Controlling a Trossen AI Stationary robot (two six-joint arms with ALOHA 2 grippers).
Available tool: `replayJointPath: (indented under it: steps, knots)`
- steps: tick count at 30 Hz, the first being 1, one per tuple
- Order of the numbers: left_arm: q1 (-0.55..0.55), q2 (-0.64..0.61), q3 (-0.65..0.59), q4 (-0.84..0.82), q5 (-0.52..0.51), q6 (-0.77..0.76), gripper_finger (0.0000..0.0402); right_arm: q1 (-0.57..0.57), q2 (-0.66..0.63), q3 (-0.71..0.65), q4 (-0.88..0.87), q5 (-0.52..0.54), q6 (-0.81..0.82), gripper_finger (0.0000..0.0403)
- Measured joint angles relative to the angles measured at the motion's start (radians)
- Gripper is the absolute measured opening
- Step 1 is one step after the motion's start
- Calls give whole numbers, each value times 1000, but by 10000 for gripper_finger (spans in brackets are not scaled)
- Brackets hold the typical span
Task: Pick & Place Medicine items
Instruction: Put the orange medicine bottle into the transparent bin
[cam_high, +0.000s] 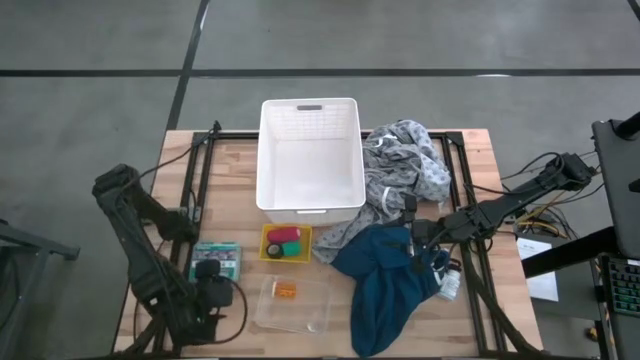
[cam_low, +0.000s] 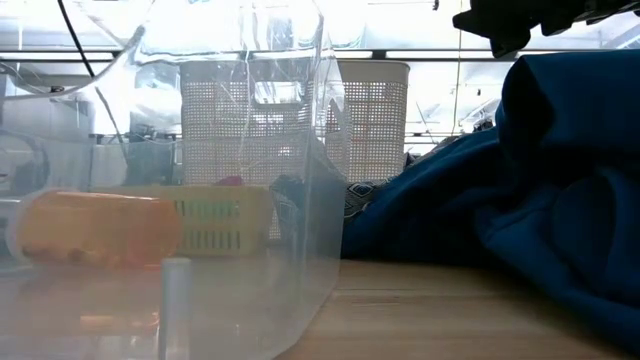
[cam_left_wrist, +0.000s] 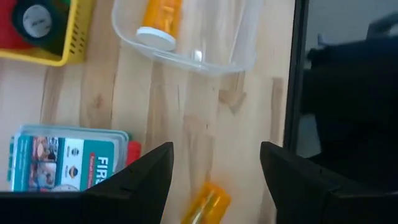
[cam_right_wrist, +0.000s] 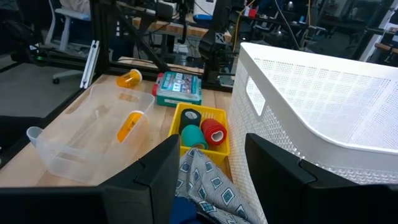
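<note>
Left gripper (cam_left_wrist: 214, 180) low near the first-aid box (cam_left_wrist: 65, 158), jaws apart, empty. Right gripper (cam_right_wrist: 208, 174) over the cloths, jaws apart, seemingly empty. One orange bottle (cam_right_wrist: 129, 125) lies in the clear tub (cam_right_wrist: 74, 146).

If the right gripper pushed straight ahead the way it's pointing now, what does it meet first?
Probably the side of the white basket; the grey patterned cloth is bunched below the right gripper, whose fingers stand apart and empty. Lower down lies the yellow basket of rolls, beside the white basket. Depth is hard to judge from the wrist view.
</note>
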Motion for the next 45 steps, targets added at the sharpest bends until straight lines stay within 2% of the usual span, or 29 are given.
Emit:
replayJointPath:
  steps: [5,12,14,20,40,45]
  knots:
    - [-13,0,-49,11,30,130,245,0,0,0,0,0,0,180]
    - [-14,0,-145,19,316,385,244,0,0,0,0,0,0,178]
    - [-14,0,-169,20,370,446,244,0,0,0,0,0,0,180]
    - [-7,1,-207,76,375,458,244,0,0,0,0,0,0,178]
    - [-8,8,-221,140,383,417,233,0,0,0,0,0,0,179]
    - [-8,8,-271,186,383,396,232,0,0,0,0,0,0,178]
